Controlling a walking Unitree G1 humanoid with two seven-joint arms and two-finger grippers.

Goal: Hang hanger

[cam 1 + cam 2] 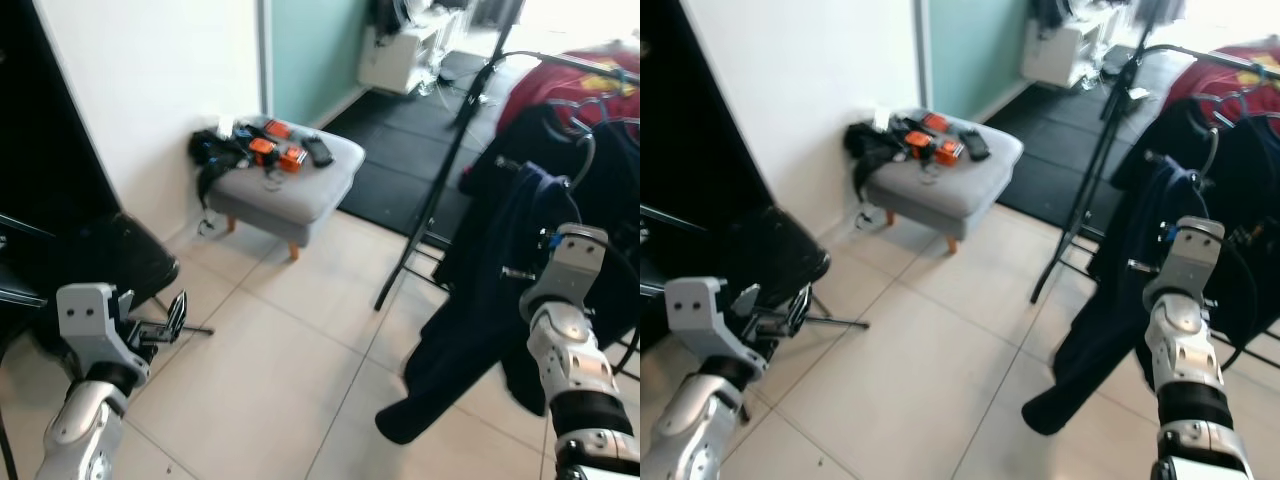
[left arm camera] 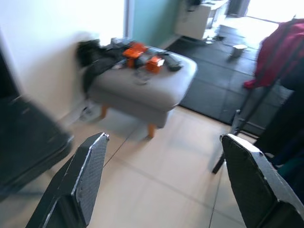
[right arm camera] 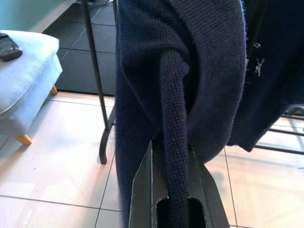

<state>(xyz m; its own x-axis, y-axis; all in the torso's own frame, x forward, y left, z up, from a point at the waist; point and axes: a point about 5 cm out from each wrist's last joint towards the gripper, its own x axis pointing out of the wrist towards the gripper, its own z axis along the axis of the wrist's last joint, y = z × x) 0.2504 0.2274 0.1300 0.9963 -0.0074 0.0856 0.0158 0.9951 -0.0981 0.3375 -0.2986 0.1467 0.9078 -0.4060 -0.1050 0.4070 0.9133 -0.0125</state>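
The right pincer [image 3: 173, 190] is clamped on a soft, limp navy knit garment [image 3: 190, 71]; its hanger's hook, above, gives firmer hold.

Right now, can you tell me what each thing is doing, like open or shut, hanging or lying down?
Left hand: open, holding nothing, over the tiled floor.
Right hand: shut on the navy sweater.
Navy sweater: hanging from the right hand, drooping toward the floor.
Clothes rack: standing upright, clothes on it.
Red garment: draped over the rack.
Grey footstool: standing by the wall, small items on top.
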